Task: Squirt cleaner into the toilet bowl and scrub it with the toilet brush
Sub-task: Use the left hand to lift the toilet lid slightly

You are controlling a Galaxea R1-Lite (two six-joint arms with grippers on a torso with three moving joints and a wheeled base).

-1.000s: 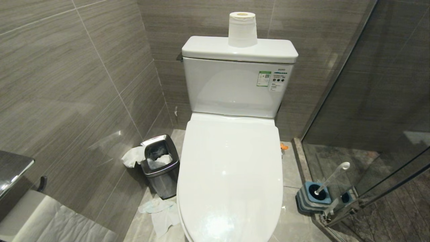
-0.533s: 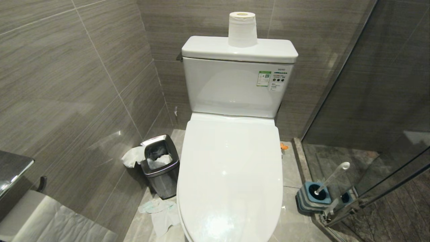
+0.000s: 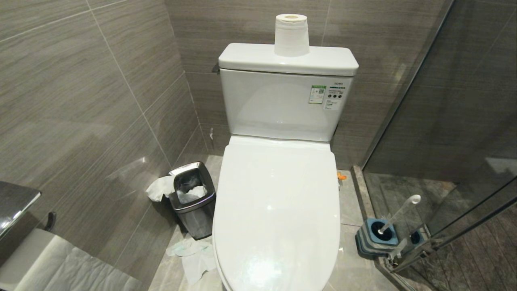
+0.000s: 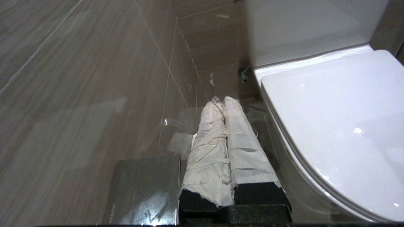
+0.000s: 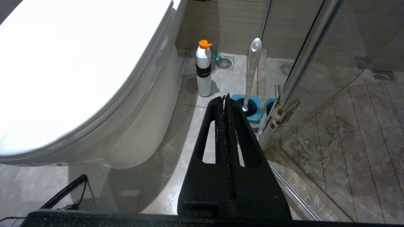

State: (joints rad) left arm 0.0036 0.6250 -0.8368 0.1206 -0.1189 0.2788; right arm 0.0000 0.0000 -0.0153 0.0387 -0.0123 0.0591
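Your inventory: toilet bowl [image 3: 278, 210], lid down, long axis running from you toward the tank. Toilet brush [image 3: 398, 214] stands in its blue-topped holder [image 3: 373, 238] on the floor right of the bowl, handle leaning up and to the right. White bottle [image 5: 203, 71] with orange cap stands upright nearby. Left gripper [image 4: 220, 102] fingers pressed together, beside the bowl; right gripper [image 5: 225, 97] likewise together, holding nothing.
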